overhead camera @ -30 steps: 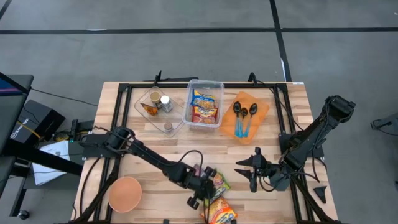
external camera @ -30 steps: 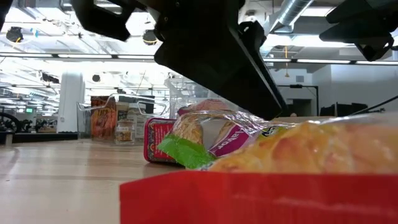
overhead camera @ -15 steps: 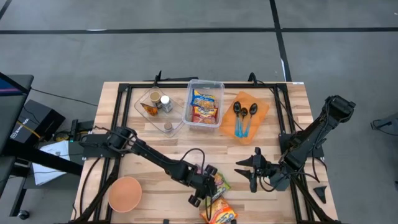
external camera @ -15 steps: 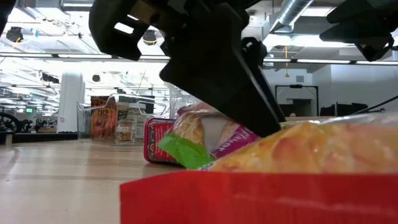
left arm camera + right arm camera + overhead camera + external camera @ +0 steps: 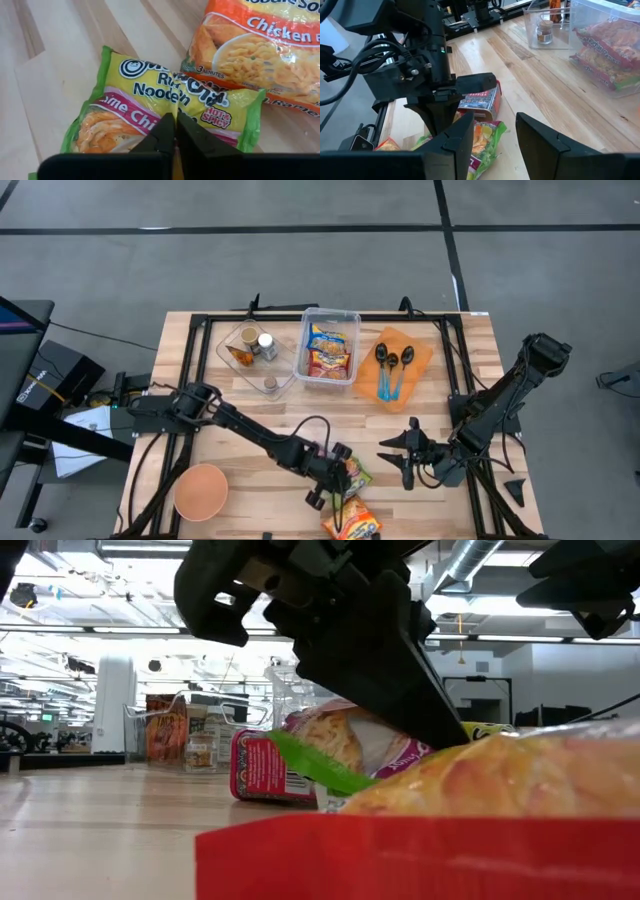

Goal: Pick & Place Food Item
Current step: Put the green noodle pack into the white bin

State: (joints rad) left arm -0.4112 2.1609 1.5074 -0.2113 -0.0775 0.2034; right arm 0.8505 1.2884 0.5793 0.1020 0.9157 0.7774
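Left gripper (image 5: 174,131) pinches green noodle pack (image 5: 150,105) mid-wrapper, jaws tight together, likely for lifting toward bin (image 5: 329,347). Right gripper (image 5: 495,131) waits nearby, jaws partly apart, empty.

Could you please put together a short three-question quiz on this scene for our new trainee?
1. True or false: the left gripper is shut on the green noodle pack.
2. What lies on the orange tray? A) spoons B) cans C) a bowl
3. Which gripper waits open, over the table's right side?

Key:
1. True; its fingers pinch the pack's wrapper.
2. A; spoons.
3. The right gripper, holding nothing.
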